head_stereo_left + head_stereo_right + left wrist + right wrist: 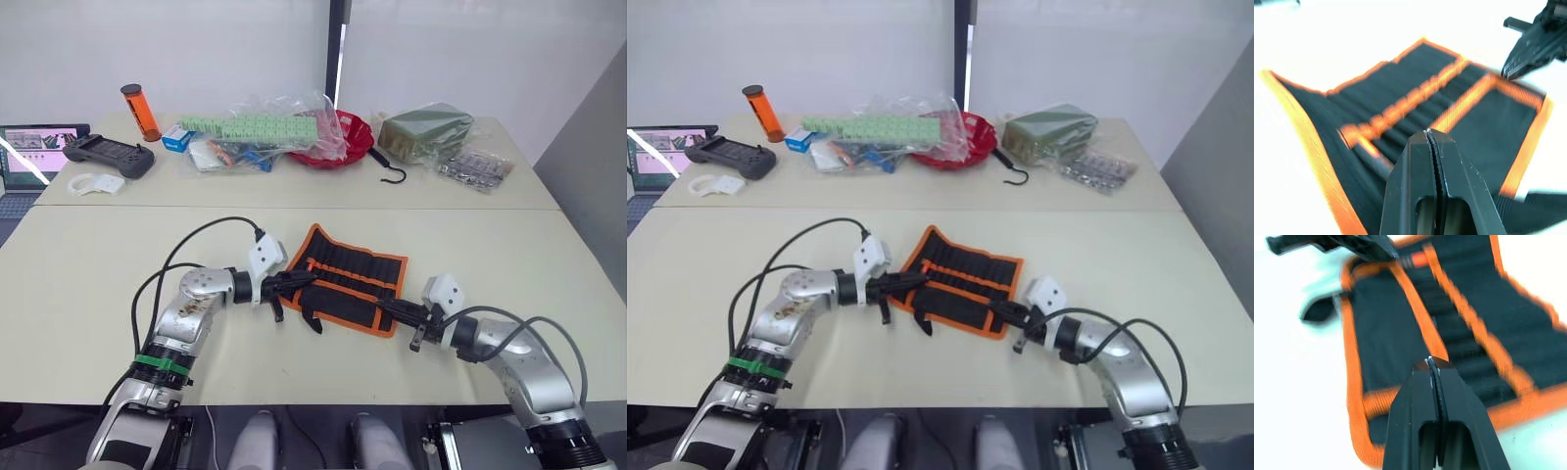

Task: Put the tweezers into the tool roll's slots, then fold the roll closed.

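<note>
the tool roll (345, 279) lies open and flat on the near worktop (88, 274), tilted a little, its orange border all round and an orange inner strip running across it. the slots (355, 269) form a dark row along that strip; slim dark shapes sit in them that may be the tweezers, but the wrist views are too smeared for me to be sure. a short black strap (312, 320) sticks out from the roll's near edge onto the worktop.

my left claw (310, 281) is at the roll's left end, over its near corner. in the left wrist view its two fingers (1415, 181) are pressed together with only a hairline seam between them, and i see nothing caught in them. my right claw (382, 306) is at the roll's near right corner, at the orange border; its fingers (1418, 406) are likewise closed tip to tip, with nothing visible between them.

on the far worktop, well apart from the roll, stand a red bowl (348, 137) under clear bags, a black hook (390, 168), an orange tube (140, 112) and a black handheld controller (108, 155).
</note>
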Robot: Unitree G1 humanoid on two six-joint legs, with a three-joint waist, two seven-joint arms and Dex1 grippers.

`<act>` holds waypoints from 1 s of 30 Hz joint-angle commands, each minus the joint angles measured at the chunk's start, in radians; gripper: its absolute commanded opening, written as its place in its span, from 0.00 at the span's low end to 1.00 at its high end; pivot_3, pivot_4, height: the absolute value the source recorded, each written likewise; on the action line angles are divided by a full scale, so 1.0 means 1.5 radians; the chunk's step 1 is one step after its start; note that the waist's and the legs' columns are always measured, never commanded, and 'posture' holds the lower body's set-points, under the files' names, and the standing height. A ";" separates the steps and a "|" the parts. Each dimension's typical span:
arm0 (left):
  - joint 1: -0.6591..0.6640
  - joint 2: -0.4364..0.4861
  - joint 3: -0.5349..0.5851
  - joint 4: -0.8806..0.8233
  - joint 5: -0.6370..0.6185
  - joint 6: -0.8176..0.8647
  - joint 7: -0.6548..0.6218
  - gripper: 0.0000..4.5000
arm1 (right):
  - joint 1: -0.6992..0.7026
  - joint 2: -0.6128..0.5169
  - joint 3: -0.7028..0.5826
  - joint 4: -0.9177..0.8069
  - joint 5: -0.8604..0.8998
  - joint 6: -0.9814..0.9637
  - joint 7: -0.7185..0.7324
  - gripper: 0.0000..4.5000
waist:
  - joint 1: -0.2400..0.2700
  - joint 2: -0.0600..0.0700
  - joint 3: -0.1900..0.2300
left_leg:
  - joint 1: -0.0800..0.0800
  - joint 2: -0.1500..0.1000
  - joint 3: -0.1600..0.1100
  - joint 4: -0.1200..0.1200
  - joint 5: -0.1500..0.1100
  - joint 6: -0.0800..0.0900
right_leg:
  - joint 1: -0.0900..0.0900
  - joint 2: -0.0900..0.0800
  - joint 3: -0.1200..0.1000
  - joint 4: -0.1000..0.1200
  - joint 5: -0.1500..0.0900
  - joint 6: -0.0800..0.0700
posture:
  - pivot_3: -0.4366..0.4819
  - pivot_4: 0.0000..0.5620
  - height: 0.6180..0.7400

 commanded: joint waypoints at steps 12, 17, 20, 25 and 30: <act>0.059 0.000 -0.073 -0.043 0.065 0.035 0.077 0.01 | -0.049 0.056 0.126 0.013 -0.112 0.039 -0.077 0.00 | 0.002 0.000 0.000 | -0.001 0.000 0.000 0.000 0.000 0.000 | -0.001 0.000 0.000 -0.001 0.000 0.000 | 0.48 0.27 1.00; 0.056 0.012 -0.076 0.021 0.088 -0.004 0.069 0.01 | -0.026 0.056 0.130 0.063 -0.146 0.005 -0.082 0.00 | 0.003 0.000 0.000 | 0.000 0.000 0.000 0.000 0.000 0.000 | 0.000 0.000 0.000 -0.001 0.000 0.000 | 0.48 0.27 1.00; 0.059 0.024 -0.070 0.024 0.082 -0.011 0.053 0.01 | -0.004 0.042 0.113 0.082 -0.148 -0.011 -0.082 0.00 | 0.002 0.000 0.000 | 0.001 0.000 0.000 0.000 0.000 0.000 | 0.001 0.000 0.000 -0.001 0.000 0.001 | 0.48 0.27 1.00; 0.056 0.037 -0.046 0.017 0.050 -0.009 0.022 0.01 | 0.016 0.023 0.086 0.078 -0.127 -0.031 -0.068 0.00 | 0.002 0.000 0.000 | 0.002 0.000 0.000 0.000 0.000 0.000 | 0.001 0.000 0.000 -0.001 -0.001 0.001 | 0.48 0.27 1.00; 0.024 0.038 -0.005 -0.021 -0.014 0.009 -0.012 0.01 | 0.016 0.024 0.025 -0.010 -0.021 0.026 -0.048 0.00 | 0.006 0.000 0.000 | 0.000 -0.001 0.000 0.000 0.000 0.000 | 0.001 -0.001 0.000 -0.001 -0.001 0.002 | 0.48 0.27 1.00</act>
